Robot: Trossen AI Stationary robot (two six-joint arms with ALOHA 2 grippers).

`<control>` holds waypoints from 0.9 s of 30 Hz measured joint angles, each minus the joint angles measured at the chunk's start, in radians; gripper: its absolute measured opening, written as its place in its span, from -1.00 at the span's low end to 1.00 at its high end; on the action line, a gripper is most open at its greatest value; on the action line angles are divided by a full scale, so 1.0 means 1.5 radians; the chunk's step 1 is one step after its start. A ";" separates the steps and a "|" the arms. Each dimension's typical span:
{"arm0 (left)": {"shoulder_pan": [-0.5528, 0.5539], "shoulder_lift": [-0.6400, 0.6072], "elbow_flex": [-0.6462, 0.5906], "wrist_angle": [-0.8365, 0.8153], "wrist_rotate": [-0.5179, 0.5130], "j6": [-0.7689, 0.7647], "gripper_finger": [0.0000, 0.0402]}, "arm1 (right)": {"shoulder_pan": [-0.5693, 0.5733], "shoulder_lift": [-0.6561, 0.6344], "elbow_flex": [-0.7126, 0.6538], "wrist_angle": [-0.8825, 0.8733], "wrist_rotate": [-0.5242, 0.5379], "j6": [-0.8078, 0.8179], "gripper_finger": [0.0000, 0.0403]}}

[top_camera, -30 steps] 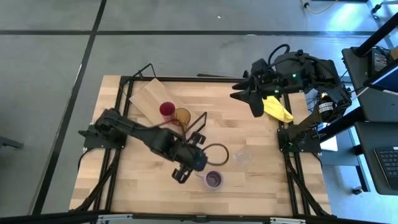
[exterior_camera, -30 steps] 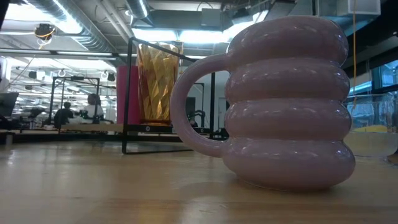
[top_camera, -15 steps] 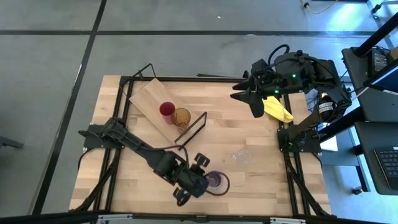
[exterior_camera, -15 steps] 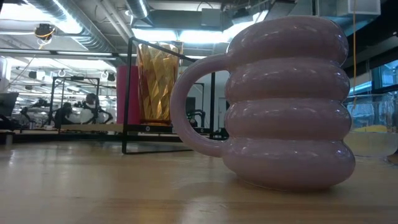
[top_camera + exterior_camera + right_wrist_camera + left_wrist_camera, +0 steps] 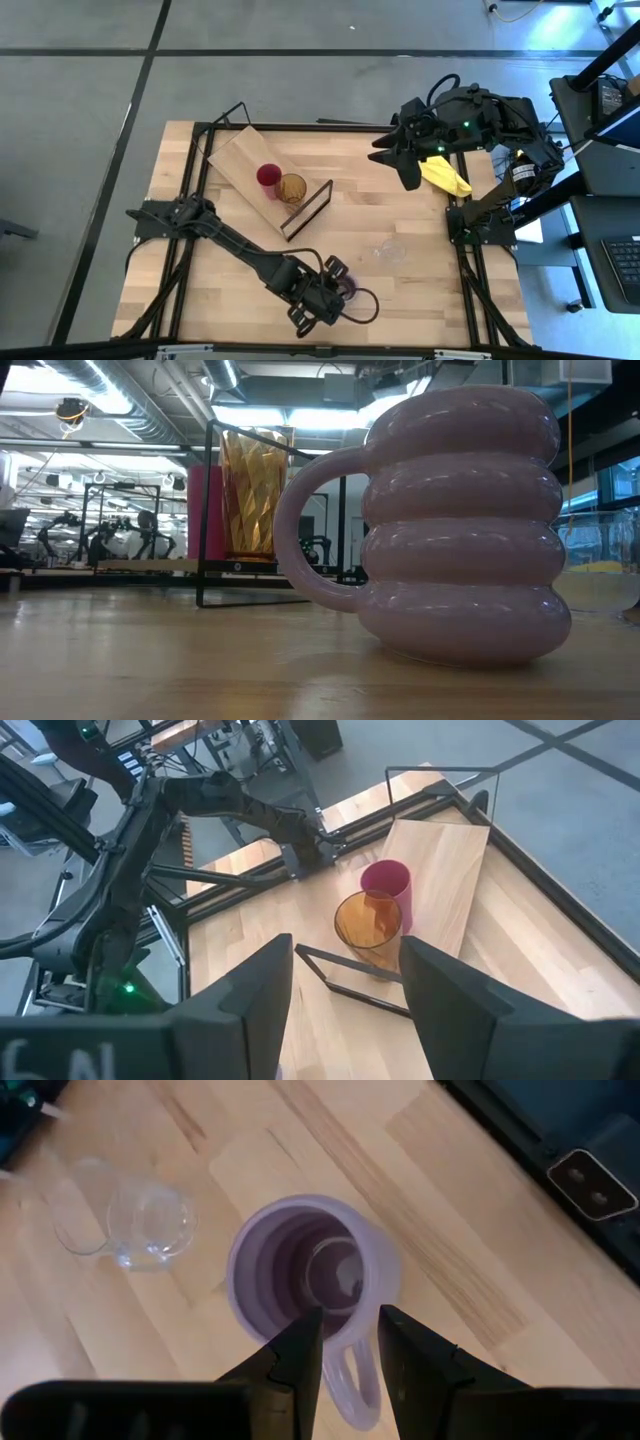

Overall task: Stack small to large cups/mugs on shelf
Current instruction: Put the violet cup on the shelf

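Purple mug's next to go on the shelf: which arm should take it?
Probably the left. The left gripper hangs open right over the purple mug, fingers by its handle side. The right gripper waits at the far edge near the yellow cloth.

Glossy purple mug on matt wooden tabletop.
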 joint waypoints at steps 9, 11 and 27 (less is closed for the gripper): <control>-0.019 0.000 0.000 0.032 -0.061 -0.083 -0.47 | 0.017 0.000 0.000 -0.001 0.000 0.005 -0.08; -0.024 0.000 0.000 0.046 -0.090 -0.117 -0.47 | 0.024 0.000 0.000 -0.001 0.000 0.013 -0.08; -0.036 0.006 0.001 0.063 -0.102 -0.160 -0.27 | 0.053 0.000 0.000 -0.001 0.004 0.030 -0.08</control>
